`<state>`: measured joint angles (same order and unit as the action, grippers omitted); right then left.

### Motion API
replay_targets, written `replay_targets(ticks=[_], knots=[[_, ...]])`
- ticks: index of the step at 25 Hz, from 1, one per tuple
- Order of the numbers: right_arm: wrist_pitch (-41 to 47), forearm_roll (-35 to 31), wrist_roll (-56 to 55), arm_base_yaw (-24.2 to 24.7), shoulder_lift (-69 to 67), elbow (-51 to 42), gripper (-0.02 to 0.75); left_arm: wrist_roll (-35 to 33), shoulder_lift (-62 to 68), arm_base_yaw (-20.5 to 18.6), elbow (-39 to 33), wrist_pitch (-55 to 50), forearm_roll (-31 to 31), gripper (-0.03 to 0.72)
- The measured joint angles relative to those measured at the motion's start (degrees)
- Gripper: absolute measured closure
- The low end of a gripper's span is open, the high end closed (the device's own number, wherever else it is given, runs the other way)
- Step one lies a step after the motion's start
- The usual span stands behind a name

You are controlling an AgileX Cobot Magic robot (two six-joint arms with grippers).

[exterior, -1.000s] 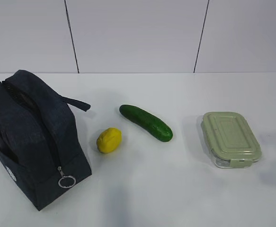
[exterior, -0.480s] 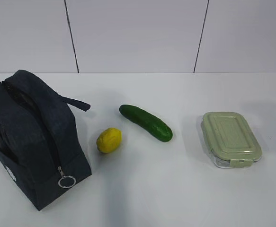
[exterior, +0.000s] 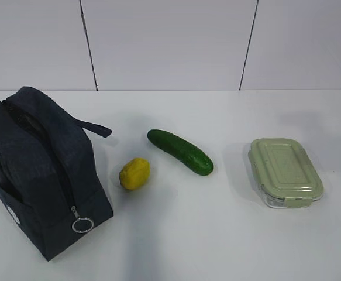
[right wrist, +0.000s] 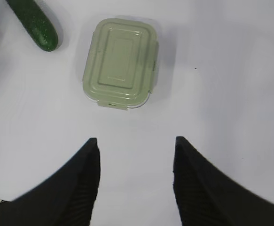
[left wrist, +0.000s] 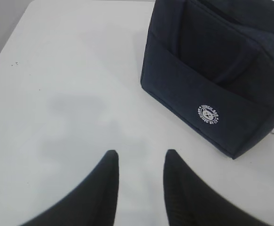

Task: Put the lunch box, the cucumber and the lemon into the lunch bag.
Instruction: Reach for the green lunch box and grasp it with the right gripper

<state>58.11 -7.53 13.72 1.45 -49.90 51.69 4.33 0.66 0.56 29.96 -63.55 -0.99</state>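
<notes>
The lunch box (right wrist: 120, 65) lies at twelve o'clock of the empty, parted right gripper (right wrist: 136, 148) — it should be grasped squarely; the left gripper (left wrist: 140, 160) is also released.

A plain white table (exterior: 228, 246) fills the lower scene, lit softly and evenly (only faint shadows). Behind it rises a pale grey panelled wall (exterior: 170, 41), split by two thin dark seams.

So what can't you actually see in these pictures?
- Lunch bag interior: hidden in the exterior view, cut off by the edge in the left wrist view.
- Lunch box contents: the lid covers them in the right wrist view.
- Lemon: only a sliver at the right wrist view's left edge.
</notes>
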Motion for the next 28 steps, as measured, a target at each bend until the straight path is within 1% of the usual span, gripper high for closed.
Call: replay_targets(ticks=[7, 10, 13, 17, 22, 24, 26, 28], knots=[[-0.2, -6.6, 6.4, 0.1, -7.7, 0.8, 0.342, 0.0, 0.0, 0.0, 0.0, 0.0, 0.0, 0.452], [-0.6, -11.3, 10.0, 2.1, -9.7, 0.8, 0.342, 0.0, 0.0, 0.0, 0.0, 0.0, 0.0, 0.452], [-0.3, -19.8, 16.7, 6.6, -11.9, 0.8, 0.341, 0.0, 0.0, 0.0, 0.0, 0.0, 0.0, 0.452], [1.8, -29.1, 25.8, 13.9, -15.7, 0.8, 0.34, 0.0, 0.0, 0.0, 0.0, 0.0, 0.0, 0.452], [8.9, -42.3, 37.1, 22.7, -23.4, 1.2, 0.34, 0.0, 0.0, 0.0, 0.0, 0.0, 0.0, 0.452], [10.3, -44.7, 40.1, 25.6, -28.1, 2.0, 0.34, 0.0, 0.0, 0.0, 0.0, 0.0, 0.0, 0.452], [10.4, -44.9, 41.1, 27.5, -32.5, 3.7, 0.339, 0.0, 0.0, 0.0, 0.0, 0.0, 0.0, 0.452], [10.4, -43.9, 41.4, 28.0, -36.5, 5.3, 0.328, 0.0, 0.0, 0.0, 0.0, 0.0, 0.0, 0.452]])
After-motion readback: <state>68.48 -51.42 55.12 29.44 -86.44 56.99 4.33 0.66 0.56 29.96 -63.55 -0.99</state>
